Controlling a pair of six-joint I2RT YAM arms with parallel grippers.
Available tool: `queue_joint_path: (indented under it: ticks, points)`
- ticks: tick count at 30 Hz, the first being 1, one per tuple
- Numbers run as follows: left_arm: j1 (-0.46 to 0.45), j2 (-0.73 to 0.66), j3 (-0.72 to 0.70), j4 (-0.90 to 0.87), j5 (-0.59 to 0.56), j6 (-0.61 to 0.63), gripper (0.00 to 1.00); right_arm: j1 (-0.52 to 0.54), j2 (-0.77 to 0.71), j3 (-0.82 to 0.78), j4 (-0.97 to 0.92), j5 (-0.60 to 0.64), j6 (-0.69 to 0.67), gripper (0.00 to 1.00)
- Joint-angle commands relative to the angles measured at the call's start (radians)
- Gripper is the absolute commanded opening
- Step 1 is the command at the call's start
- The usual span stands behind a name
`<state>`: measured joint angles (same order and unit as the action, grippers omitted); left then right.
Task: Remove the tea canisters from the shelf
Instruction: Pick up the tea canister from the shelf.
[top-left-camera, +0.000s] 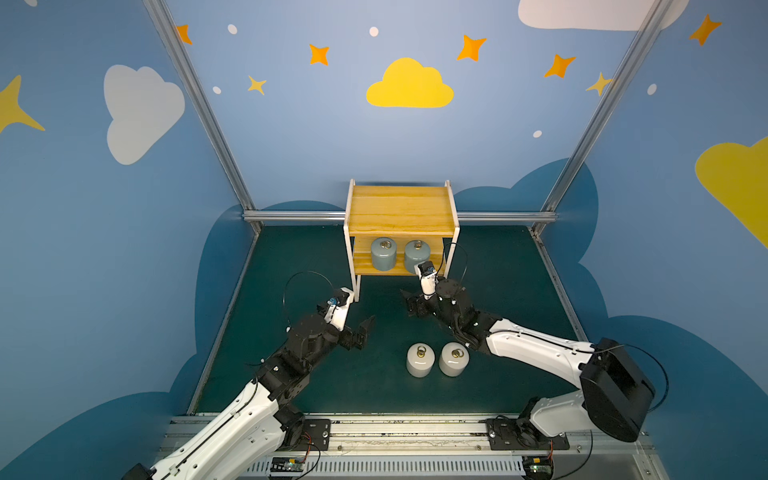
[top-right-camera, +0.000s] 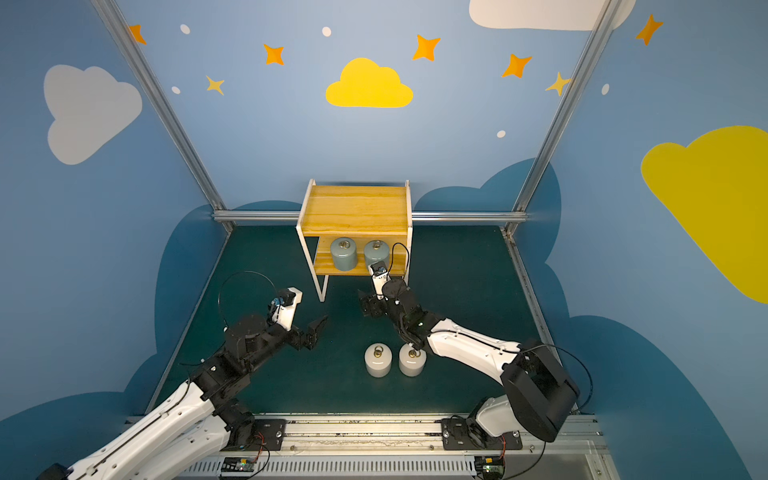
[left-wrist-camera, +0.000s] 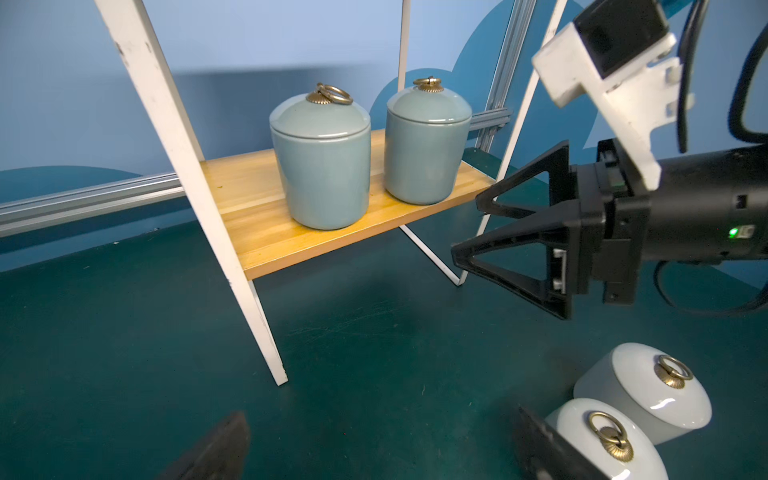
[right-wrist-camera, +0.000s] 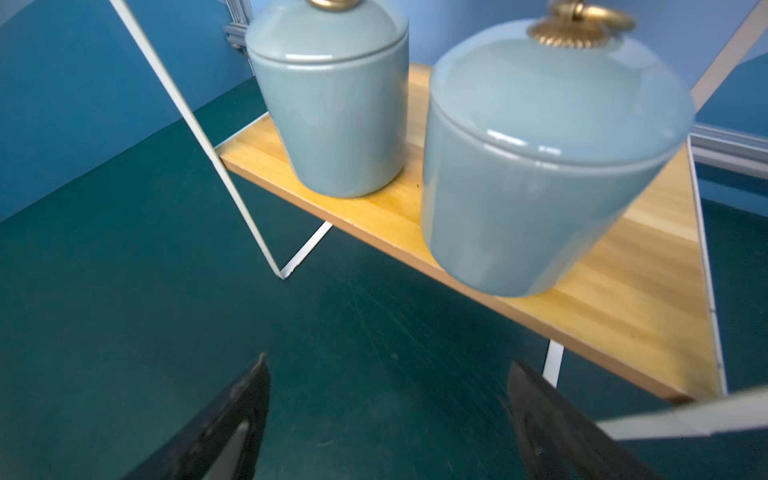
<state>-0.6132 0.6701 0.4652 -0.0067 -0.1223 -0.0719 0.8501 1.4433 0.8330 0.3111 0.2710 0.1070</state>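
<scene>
Both tools wide open, empty: left tool (top-left-camera: 365, 332) by the white jars (top-left-camera: 420, 360) on the mat (top-left-camera: 291, 374), right tool (top-left-camera: 409, 305) facing the blue jars (top-left-camera: 383, 253) on the shelf (top-left-camera: 401, 208).

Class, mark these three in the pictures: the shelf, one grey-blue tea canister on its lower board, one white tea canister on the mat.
shelf (top-left-camera: 401, 208): in a top view, top board.
grey-blue tea canister (left-wrist-camera: 322, 174): left wrist view, body.
white tea canister (top-left-camera: 420, 365): in a top view, side wall.
</scene>
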Motion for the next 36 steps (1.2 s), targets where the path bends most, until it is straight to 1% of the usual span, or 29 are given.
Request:
queue_joint_path:
  ticks: [1, 13, 22, 36]
  points:
    - [0.007, -0.026, -0.018, -0.018, -0.009, 0.001, 1.00, -0.009, 0.019, 0.033, 0.096, 0.040, -0.037, 0.91]
    - [0.012, -0.046, -0.026, -0.024, -0.014, -0.002, 1.00, -0.052, 0.081, 0.063, 0.168, 0.045, -0.065, 0.91]
    - [0.013, -0.040, -0.027, -0.019, -0.009, -0.003, 1.00, -0.070, 0.141, 0.057, 0.281, 0.028, -0.073, 0.91]
    - [0.015, -0.025, -0.030, -0.009, 0.016, -0.011, 1.00, -0.088, 0.185, 0.066, 0.342, 0.023, -0.082, 0.91]
